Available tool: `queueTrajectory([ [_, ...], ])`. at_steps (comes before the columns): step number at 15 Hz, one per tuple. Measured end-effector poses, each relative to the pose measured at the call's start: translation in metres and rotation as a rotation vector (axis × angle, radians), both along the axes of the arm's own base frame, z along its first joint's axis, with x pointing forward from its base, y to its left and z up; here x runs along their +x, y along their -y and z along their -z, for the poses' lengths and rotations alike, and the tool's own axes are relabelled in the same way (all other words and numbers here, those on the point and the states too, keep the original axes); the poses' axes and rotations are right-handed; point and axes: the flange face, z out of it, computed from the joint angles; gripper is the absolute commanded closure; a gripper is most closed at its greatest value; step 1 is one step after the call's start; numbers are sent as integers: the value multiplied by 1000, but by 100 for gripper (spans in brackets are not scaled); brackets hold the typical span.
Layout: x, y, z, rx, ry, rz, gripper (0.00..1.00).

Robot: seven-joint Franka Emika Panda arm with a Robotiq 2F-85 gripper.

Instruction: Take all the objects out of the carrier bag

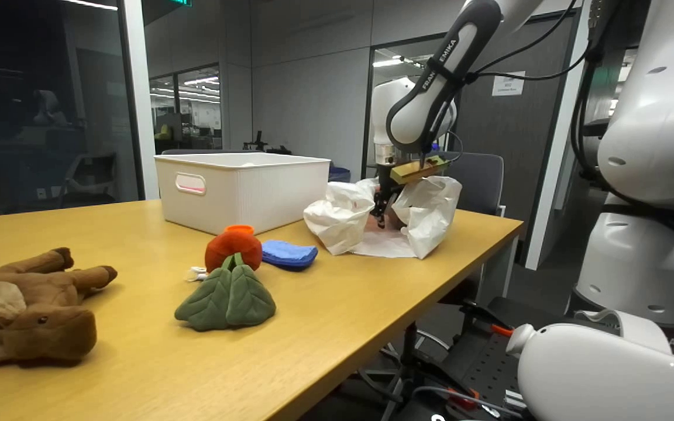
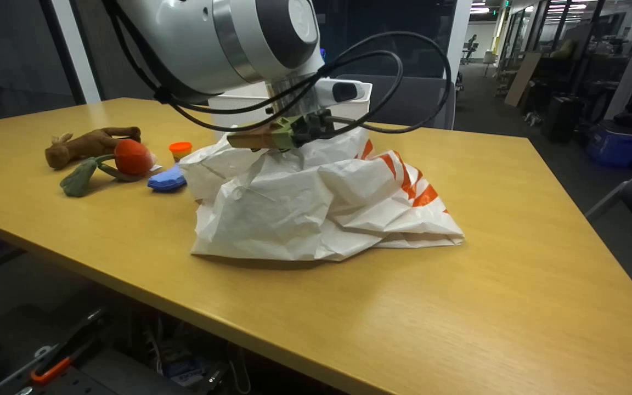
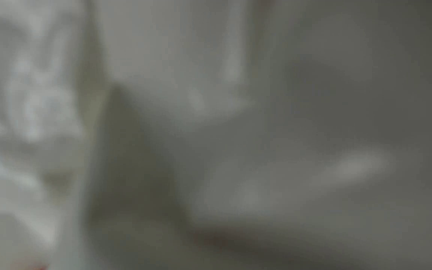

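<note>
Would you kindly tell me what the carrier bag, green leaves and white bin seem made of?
Carrier bag: probably thin plastic film with slight sheen, from its crinkled folds.
Green leaves: likely matte plush fabric, given the stitched-looking veins.
White bin: apparently rigid satin plastic, given its straight walls.

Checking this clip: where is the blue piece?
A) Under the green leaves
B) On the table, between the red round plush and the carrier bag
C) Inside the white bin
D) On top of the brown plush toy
B: in both exterior views the blue piece lies on the tabletop, with the red round plush to one side and the carrier bag to the other.
</note>
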Motion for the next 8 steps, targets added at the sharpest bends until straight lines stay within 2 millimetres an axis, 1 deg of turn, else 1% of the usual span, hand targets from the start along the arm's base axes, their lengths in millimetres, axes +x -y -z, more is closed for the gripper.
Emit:
queueTrajectory([
  [2,3,13,1,-1,12,62,0],
  [3,4,18,2,-1,16,87,25],
  [4,5,21,4,-1,18,107,25],
  [5,5,24,6,0,20,120,32],
  [8,9,25,5,4,45,126,58],
])
